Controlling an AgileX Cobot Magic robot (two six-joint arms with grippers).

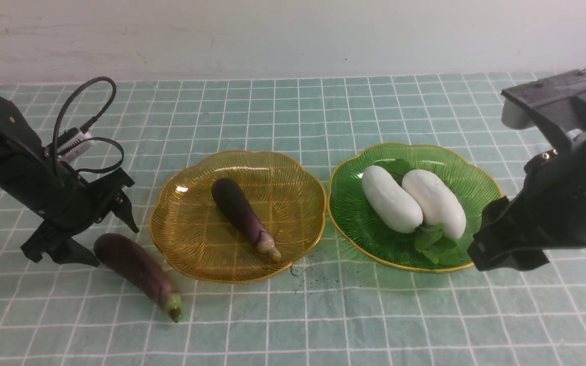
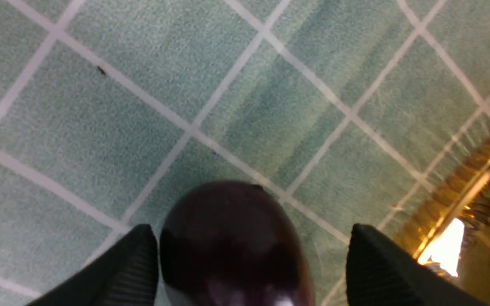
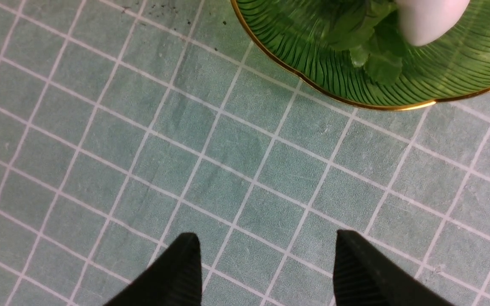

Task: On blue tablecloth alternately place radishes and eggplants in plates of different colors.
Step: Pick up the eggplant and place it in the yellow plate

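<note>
On the blue tablecloth (image 1: 323, 315) stand an amber plate (image 1: 191, 229) and a green plate (image 1: 354, 213). One eggplant (image 1: 244, 216) lies in the amber plate. Two radishes (image 1: 390, 199) (image 1: 435, 202) lie side by side in the green one. A second eggplant (image 1: 138, 272), green-tipped, lies on the cloth left of the amber plate. My left gripper (image 1: 115, 246) is open and straddles its dark blunt end (image 2: 232, 242), with a gap on the side towards the plate's rim (image 2: 453, 204). My right gripper (image 3: 266, 234) is open and empty over bare cloth, beside the green plate (image 3: 313, 46).
A white wall closes the back of the table. Dark specks (image 1: 303, 264) lie on the cloth in front of the two plates. The left arm's cable (image 1: 84, 101) loops up above its wrist. The right arm (image 1: 567, 203) hangs over the table's right side.
</note>
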